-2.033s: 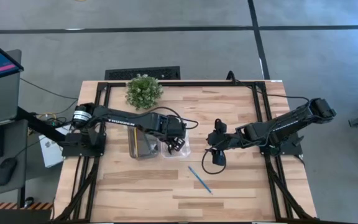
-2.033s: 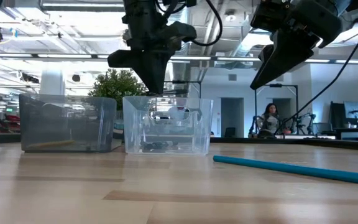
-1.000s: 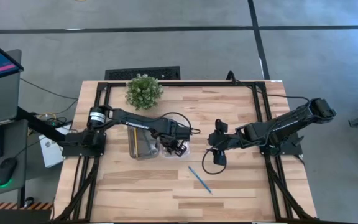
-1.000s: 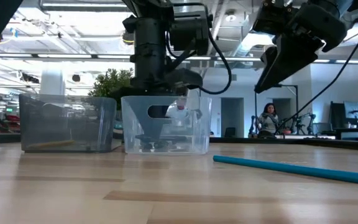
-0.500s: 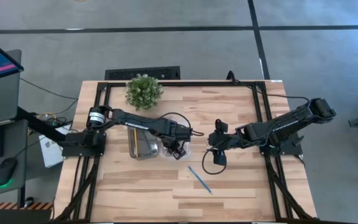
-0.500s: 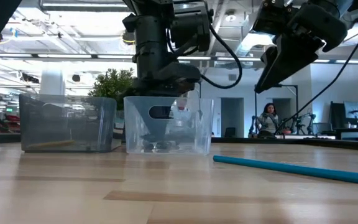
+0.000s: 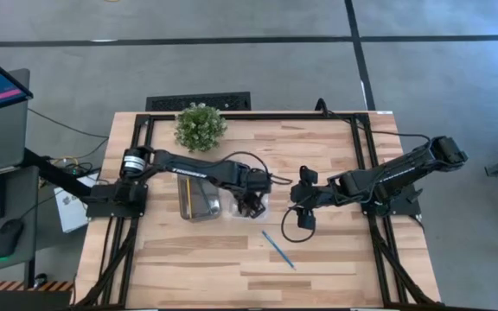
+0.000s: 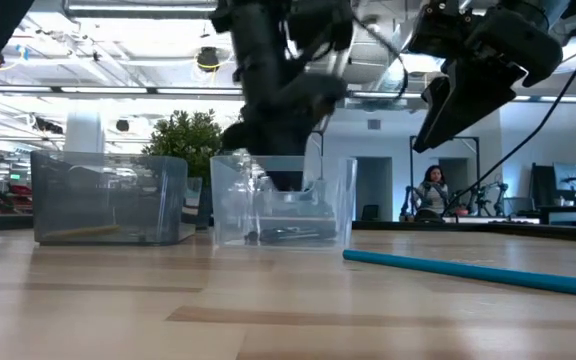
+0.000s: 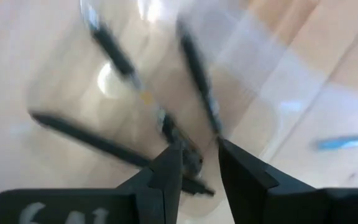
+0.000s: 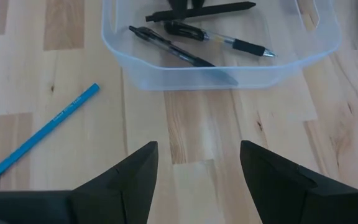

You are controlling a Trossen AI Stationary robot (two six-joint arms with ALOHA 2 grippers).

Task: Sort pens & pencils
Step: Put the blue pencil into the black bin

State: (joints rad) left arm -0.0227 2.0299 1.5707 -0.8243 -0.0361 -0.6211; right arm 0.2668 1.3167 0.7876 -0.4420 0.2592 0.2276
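Observation:
Three dark pens (image 10: 204, 34) lie on the floor of a clear bin (image 10: 185, 78) at mid-table. My left gripper (image 9: 197, 149) hangs over this bin (image 8: 283, 200), pointing steeply down. Its fingers are a little apart at the rim, with nothing between them. A blue pencil (image 7: 277, 249) lies flat on the wood nearer the front edge. My right gripper (image 10: 197, 162) is open above bare wood, right of the bin and clear of the pencil (image 10: 39, 137). A yellow pencil (image 8: 83, 232) lies in a grey bin (image 8: 108, 195) to the left. My left gripper comes down into the top of the clear bin from above. Blur hides whether its fingers touch the bin's wall, so I cannot tell.
A small potted plant (image 7: 200, 126) stands at the back left. The grey bin (image 7: 199, 200) sits directly left of the clear one. Open wood stretches along the front edge (image 7: 232, 276) and around the blue pencil.
My left gripper has come down from above the clear bin to its rim and has rolled about its own axis. The clear bin has slid a little toward the table's right edge. My right arm has kept still.

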